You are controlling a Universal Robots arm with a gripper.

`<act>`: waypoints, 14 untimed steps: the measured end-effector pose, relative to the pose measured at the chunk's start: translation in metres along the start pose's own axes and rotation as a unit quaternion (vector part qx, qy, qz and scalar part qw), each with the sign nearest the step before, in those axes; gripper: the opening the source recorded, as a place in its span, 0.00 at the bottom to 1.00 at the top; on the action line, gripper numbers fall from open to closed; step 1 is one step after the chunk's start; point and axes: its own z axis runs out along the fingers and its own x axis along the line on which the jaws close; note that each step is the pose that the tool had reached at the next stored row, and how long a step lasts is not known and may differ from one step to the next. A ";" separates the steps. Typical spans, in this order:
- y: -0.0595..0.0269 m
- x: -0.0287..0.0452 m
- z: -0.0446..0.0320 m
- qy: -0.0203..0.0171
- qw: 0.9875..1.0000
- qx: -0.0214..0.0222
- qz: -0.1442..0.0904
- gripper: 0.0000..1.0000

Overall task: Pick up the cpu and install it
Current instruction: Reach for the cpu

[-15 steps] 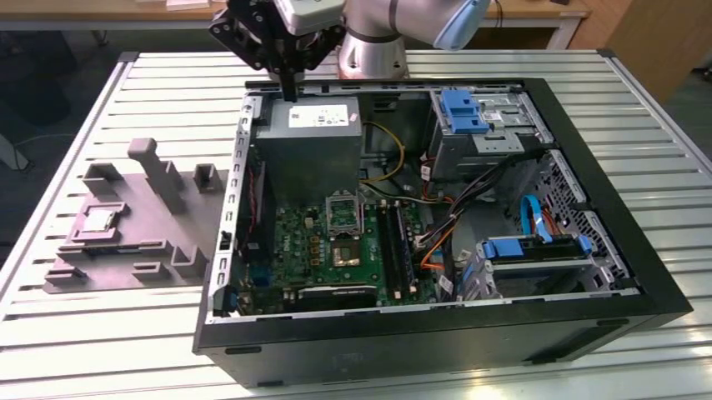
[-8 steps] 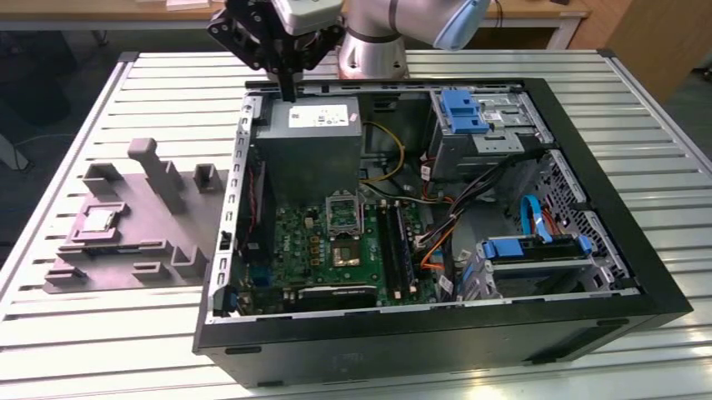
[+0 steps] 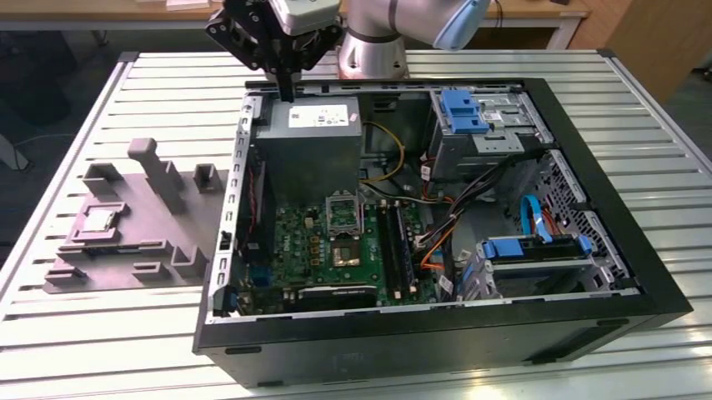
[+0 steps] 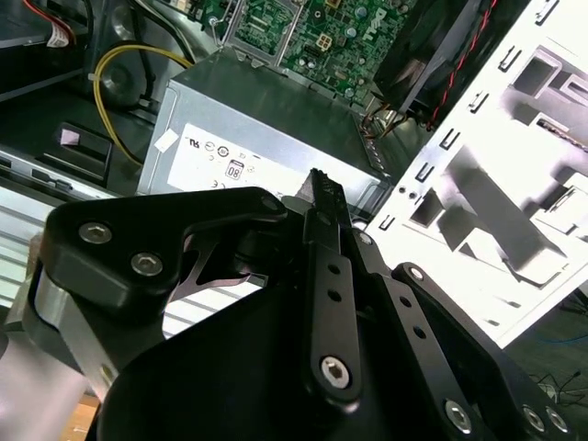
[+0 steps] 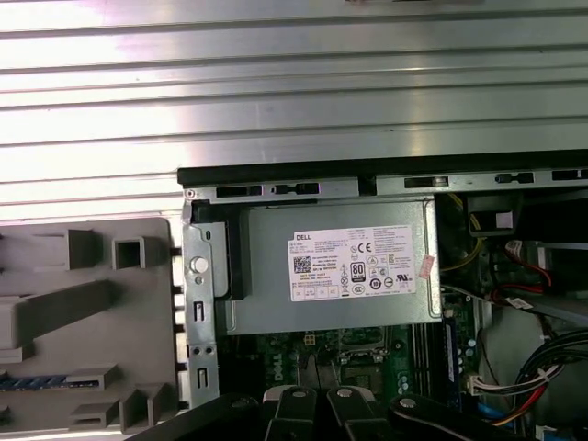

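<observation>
The cpu (image 3: 98,221) is a small pale square chip lying in a recess of the grey plastic fixture (image 3: 133,258), on the exterior view's left beside the open computer case (image 3: 623,250). My gripper (image 3: 288,87) hangs high over the case's far edge, above the grey power supply (image 3: 309,142), well away from the cpu. Its fingers (image 4: 321,197) are shut together with nothing between them. The metal-framed socket (image 3: 343,213) on the green motherboard stands with its frame raised. In the first wrist view the gripper (image 5: 322,397) sits over the power supply (image 5: 335,276).
Blue drive brackets (image 3: 462,112) and loose cables (image 3: 445,208) fill the case on the exterior view's right. Upright blocks (image 3: 156,162) rise from the fixture. A slatted metal table (image 3: 89,333) carries everything. The arm's base (image 3: 373,50) stands behind the case.
</observation>
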 end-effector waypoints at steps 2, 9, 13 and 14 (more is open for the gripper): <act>0.0000 0.0004 0.0000 0.000 1.000 0.000 0.000 0.11; -0.0002 0.0023 0.0000 0.000 1.000 0.000 0.000 0.11; -0.0005 0.0063 0.0000 0.000 1.000 0.000 0.000 0.11; -0.0005 0.0064 -0.0001 0.000 1.000 0.000 0.000 0.11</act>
